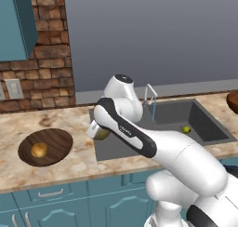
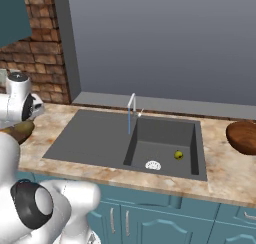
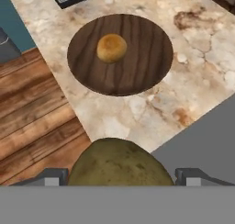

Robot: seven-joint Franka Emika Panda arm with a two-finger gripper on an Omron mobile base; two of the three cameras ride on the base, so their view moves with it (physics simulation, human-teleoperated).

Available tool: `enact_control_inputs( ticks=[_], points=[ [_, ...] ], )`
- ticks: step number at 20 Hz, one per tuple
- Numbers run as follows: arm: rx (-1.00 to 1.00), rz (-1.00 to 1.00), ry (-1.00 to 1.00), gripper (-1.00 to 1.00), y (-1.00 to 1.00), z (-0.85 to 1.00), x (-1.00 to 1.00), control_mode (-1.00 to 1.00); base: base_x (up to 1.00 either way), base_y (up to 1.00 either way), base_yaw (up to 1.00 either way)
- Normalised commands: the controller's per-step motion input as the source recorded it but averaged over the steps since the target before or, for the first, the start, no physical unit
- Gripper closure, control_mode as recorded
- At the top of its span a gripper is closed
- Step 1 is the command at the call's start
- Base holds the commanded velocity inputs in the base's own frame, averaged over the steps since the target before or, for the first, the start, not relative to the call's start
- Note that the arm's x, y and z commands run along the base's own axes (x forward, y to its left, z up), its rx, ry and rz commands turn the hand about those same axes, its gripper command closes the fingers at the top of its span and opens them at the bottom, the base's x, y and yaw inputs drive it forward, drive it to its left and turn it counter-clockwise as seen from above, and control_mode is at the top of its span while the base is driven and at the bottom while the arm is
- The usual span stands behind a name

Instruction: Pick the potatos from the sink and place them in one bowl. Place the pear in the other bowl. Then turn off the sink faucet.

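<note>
My gripper [image 3: 118, 176] is shut on the olive-green potato [image 3: 115, 163], which fills the gap between its fingers. It hangs over the left edge of the sink [image 2: 95, 138], as the left base view shows with the potato [image 1: 102, 134] under the hand. The dark wood-grain bowl [image 1: 56, 140] lies on the counter to the left and holds the golden-orange potato [image 1: 39, 150]; from the hand I see this bowl [image 3: 137, 67] and potato [image 3: 111, 47] ahead. The pear [image 2: 178, 155] lies in the sink's deep well. The reddish bowl [image 2: 243, 136] stands at the right. Water runs from the faucet [image 2: 131, 104].
A brick wall [image 1: 44, 58] with an outlet [image 1: 13, 88] backs the left counter, and a teal cabinet [image 1: 16, 21] hangs above it. A drain strainer [image 2: 153, 164] sits in the well. Wooden floor [image 3: 32, 122] lies below the counter's front edge.
</note>
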Motion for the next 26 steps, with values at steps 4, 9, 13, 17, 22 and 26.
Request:
enact_control_inputs(
  ticks=[4,9,13,17,22,26],
  points=[
    [0.0,0.2,0.0,1.0,0.5,0.0,0.0,-1.0,0.0,0.0,0.0],
    [0.0,0.19,0.0,1.0,0.47,0.0,0.0,-1.0,0.0,0.0,0.0],
    [0.0,0.09,-0.05,1.0,0.29,0.0,-0.01,-1.0,0.0,0.0,0.0],
    [-0.01,0.0,-0.03,1.0,0.14,-0.01,0.01,-1.0,0.0,0.0,0.0],
    [-0.02,0.0,0.0,1.0,0.26,-0.11,0.1,-1.0,0.0,0.0,0.0],
    [-0.02,0.0,0.0,1.0,0.25,-0.19,0.16,-1.0,0.0,0.0,0.0]
  ],
)
